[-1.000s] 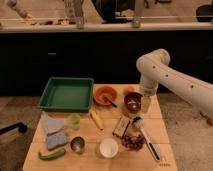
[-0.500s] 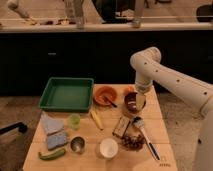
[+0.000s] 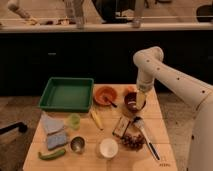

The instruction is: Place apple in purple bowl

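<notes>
The purple bowl (image 3: 131, 103) stands on the wooden table (image 3: 165, 150) at the back right, just right of the orange bowl (image 3: 104, 94). A small orange-red round thing, apparently the apple (image 3: 129, 90), shows at the purple bowl's far rim. My gripper (image 3: 140, 98) hangs from the white arm (image 3: 150, 60) and sits over the right side of the purple bowl, close to the apple. It is not touching the apple.
A green tray (image 3: 66, 93) is at the back left. A banana (image 3: 96, 119), green cup (image 3: 74, 120), blue cloth (image 3: 52, 132), metal cup (image 3: 77, 144), white cup (image 3: 108, 147), grape cluster (image 3: 132, 141), snack packet (image 3: 121, 126) and utensil (image 3: 146, 134) fill the front. A dark counter stands behind.
The arm's elbow has swung slightly left. The gripper has shifted slightly left, from the purple bowl's right edge to over the bowl.
</notes>
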Available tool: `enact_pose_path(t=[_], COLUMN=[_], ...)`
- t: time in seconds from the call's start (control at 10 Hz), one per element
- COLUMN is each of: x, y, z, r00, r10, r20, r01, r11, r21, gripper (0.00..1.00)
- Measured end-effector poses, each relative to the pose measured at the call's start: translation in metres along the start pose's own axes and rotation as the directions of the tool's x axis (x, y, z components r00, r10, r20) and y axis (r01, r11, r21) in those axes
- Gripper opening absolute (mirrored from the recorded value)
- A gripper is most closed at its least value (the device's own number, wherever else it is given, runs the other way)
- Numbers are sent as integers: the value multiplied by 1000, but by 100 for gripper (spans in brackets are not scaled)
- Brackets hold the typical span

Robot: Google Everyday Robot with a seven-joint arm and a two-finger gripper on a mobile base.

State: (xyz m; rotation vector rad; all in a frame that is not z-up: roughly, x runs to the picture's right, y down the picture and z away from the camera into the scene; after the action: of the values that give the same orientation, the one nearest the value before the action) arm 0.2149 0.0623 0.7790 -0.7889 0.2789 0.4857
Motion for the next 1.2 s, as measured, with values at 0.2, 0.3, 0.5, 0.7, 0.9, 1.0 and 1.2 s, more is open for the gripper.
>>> enact_pose_path(t=[0.2,0.3,0.5,0.7,0.9,1.0,1.2], x=[0,0,-7,-10,-15,-16,-20], y=[0,0,2,0,-7,-10,-18], z=[0,0,2,2,0,-1,2], r00=[1000,1000,996,979,963,957,940], r10=[-1,-1,88,197,258,277,322], r20=[0,0,22,45,76,84,114], r01=[1,1,-88,-197,-260,-278,-325], r11=[1000,1000,996,980,966,960,946], r21=[0,1,7,7,9,8,5], gripper=[80,80,80,80,80,80,80])
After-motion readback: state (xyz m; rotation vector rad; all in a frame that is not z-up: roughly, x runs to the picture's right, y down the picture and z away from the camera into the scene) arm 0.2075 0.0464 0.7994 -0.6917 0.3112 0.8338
